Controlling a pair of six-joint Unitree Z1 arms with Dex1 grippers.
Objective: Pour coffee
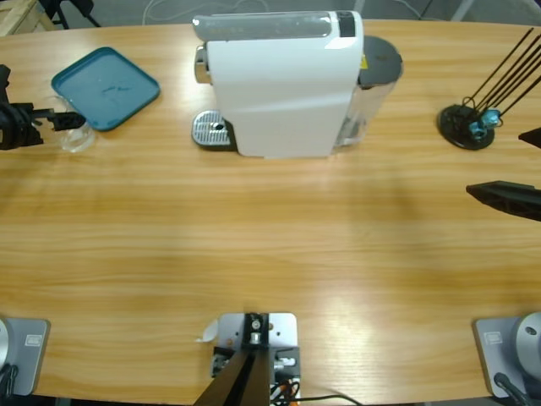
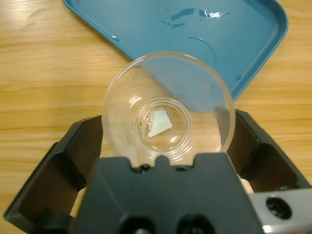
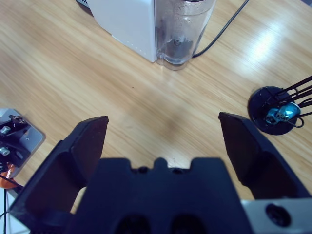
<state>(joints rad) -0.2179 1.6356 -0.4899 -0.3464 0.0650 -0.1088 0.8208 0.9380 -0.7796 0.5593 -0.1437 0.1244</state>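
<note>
A clear glass tumbler sits between the jaws of my left gripper, which is shut on it. I look down into its mouth and it appears empty; no coffee is in view. In the high view the tumbler is at the table's far left with the left gripper on it, just off the near corner of a blue tray. The white coffee machine stands at the back middle. My right gripper hovers open at the right edge, holding nothing.
Wet streaks mark the blue tray. The machine's metal drip plate juts out on its left; its water tank and cable face the right gripper. A black stand with thin rods is at the back right.
</note>
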